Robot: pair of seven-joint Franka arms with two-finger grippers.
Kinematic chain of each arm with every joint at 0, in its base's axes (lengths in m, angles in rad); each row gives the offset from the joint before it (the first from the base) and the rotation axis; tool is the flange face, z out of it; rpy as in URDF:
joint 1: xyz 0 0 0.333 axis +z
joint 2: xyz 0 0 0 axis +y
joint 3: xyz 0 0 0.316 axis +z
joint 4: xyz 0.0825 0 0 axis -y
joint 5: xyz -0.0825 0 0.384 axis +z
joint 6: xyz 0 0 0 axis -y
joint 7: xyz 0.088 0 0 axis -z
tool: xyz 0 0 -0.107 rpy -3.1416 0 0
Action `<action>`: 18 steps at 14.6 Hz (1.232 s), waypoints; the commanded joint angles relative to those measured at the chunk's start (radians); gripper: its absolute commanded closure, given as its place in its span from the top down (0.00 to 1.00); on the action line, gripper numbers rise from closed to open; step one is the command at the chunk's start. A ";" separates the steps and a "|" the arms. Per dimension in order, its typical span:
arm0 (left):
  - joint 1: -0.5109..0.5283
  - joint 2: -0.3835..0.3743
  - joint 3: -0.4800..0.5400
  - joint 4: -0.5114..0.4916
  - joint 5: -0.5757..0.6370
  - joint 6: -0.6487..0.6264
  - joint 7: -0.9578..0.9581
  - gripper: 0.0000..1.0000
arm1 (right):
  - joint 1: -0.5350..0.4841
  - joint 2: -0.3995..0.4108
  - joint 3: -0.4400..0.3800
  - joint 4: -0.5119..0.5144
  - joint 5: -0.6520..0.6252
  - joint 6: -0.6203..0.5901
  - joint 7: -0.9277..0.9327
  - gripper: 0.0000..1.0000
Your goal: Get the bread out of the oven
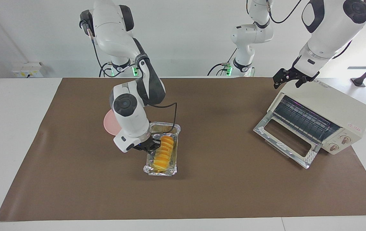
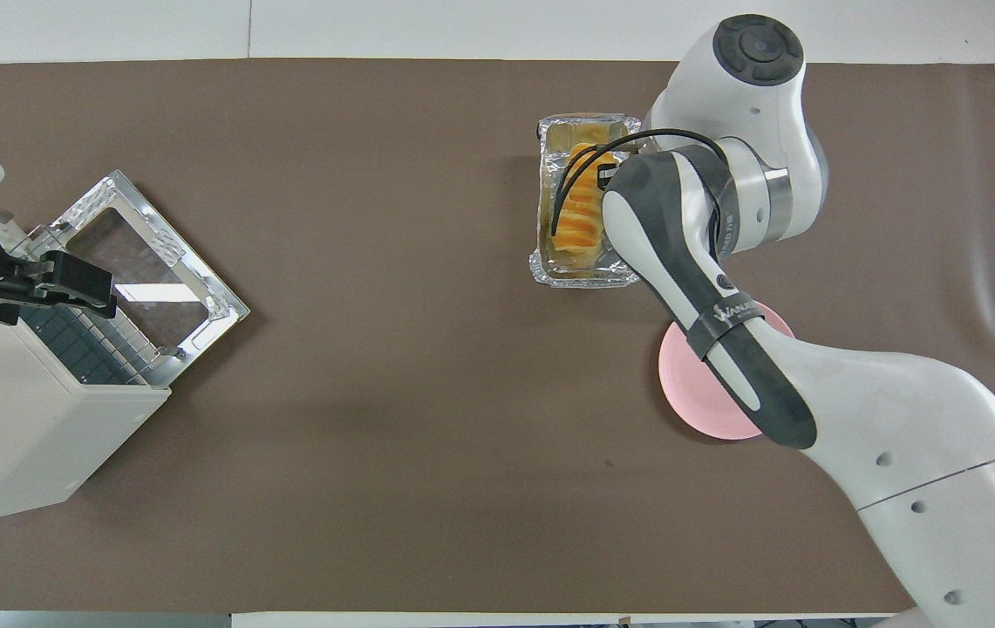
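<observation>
Two arms are at your table. Your right gripper [image 1: 152,146] has its fingers pressed together on the long rim of the silver foil tray [image 1: 173,131], on the side toward the right arm's end of the table. You can see the yellow bread [image 1: 163,157] lying in that foil tray, with its ridges like a row of slices. The bread is out of the oven [image 1: 333,109]. The tray sits over the brown mat [image 1: 73,179] near the middle of the table, closer to the edge away from the robots than the pink plate [image 1: 108,123] is. I cannot tell if the tray touches the mat or hangs just above it. Your right arm hides most of the pink plate, which lies just beside the tray.

The oven stands at the left arm's end of the table, at an angle. Its glass door [image 1: 287,141] hangs open and lies flat on the mat, and the wire rack [image 1: 301,120] inside is bare. Your left gripper [image 1: 290,78] waits over the top of the oven with its fingers spread apart, holding nothing.
</observation>
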 commanded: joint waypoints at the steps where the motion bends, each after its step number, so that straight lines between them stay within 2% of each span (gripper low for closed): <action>1: 0.010 -0.023 -0.005 -0.021 0.013 0.013 0.011 1.00 | -0.114 0.021 0.015 0.004 0.011 0.026 -0.177 0.00; 9: 0.010 -0.023 -0.005 -0.021 0.013 0.013 0.011 1.00 | -0.199 0.092 0.015 0.001 -0.001 0.113 -0.355 0.00; 15: 0.010 -0.023 -0.005 -0.021 0.013 0.013 0.011 1.00 | -0.204 0.094 0.015 0.000 -0.001 0.127 -0.362 0.00; 16: 0.010 -0.024 -0.005 -0.021 0.013 0.013 0.011 1.00 | -0.199 0.090 0.015 -0.003 -0.001 0.120 -0.357 0.08; 17: 0.010 -0.023 -0.005 -0.021 0.013 0.013 0.011 1.00 | -0.196 0.083 0.013 -0.011 -0.003 0.115 -0.357 0.46; 18: 0.010 -0.023 -0.005 -0.021 0.013 0.013 0.011 1.00 | -0.193 0.075 0.013 -0.020 -0.004 0.110 -0.357 0.99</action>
